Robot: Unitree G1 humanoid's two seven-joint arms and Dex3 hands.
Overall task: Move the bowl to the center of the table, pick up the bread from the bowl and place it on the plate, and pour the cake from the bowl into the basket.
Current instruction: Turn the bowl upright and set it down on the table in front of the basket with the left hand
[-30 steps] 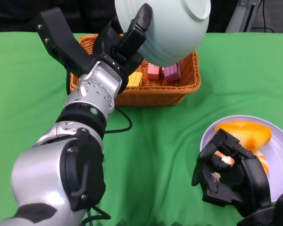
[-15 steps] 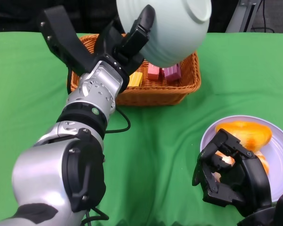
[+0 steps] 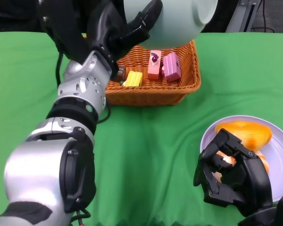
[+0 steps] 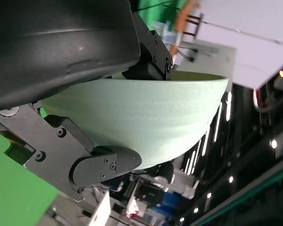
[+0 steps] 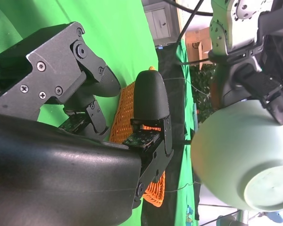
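My left hand (image 3: 122,30) grips the pale green bowl (image 3: 179,19) by its rim and holds it tipped high over the wicker basket (image 3: 151,92). The left wrist view shows the fingers (image 4: 85,155) clamped on the bowl (image 4: 146,113). Two pink cake pieces (image 3: 162,66), a yellow one (image 3: 133,78) and a brown one (image 3: 119,73) lie in the basket. The orange bread (image 3: 245,133) lies on the lilac plate (image 3: 280,141). My right hand (image 3: 231,176) sits at the plate's near edge, fingers loosely curled and apart, holding nothing. The right wrist view shows the bowl (image 5: 236,155) aloft.
Green cloth (image 3: 160,150) covers the table. The basket stands at the back centre and the plate at the front right. My left forearm (image 3: 80,94) stretches from the lower left up to the basket's left side, with a black cable beside it.
My left hand has raised the bowl higher and farther back, uncovering more of the basket and the cake pieces in it. My right hand has stayed still.
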